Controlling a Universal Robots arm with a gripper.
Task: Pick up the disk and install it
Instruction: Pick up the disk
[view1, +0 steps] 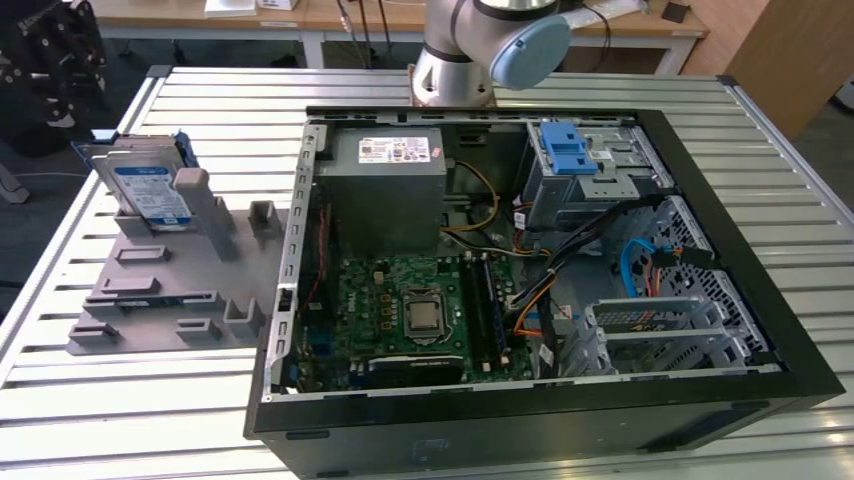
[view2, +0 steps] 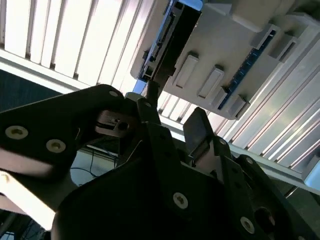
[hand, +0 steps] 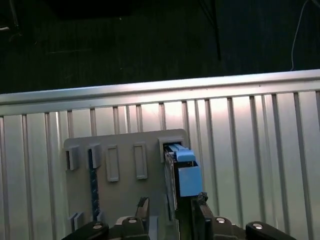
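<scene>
One disk (view1: 144, 185) is standing on edge and leaning a little in a slot of a grey holder (view1: 160, 300), at the holder's far end as the exterior view sees it. The holder is lying on the slatted metal table (view1: 107, 420) on the exterior view's left. Just beside it, on the exterior view's right, an open computer case (view1: 534, 425) is lying with its green board (view1: 400, 300) facing up, and a blue latch (view1: 566, 150) is sitting on the drive cage (view1: 607, 175) in a far corner. The arm (view1: 467, 40) is rising behind the case. In the first wrist view the gripper (hand: 172, 200) is hanging over the holder with its two fingers (hand: 201, 200) spread apart. The disk's blue-railed edge is showing beyond the gap, and the disk is sitting in its slot, apart from the fingers.
</scene>
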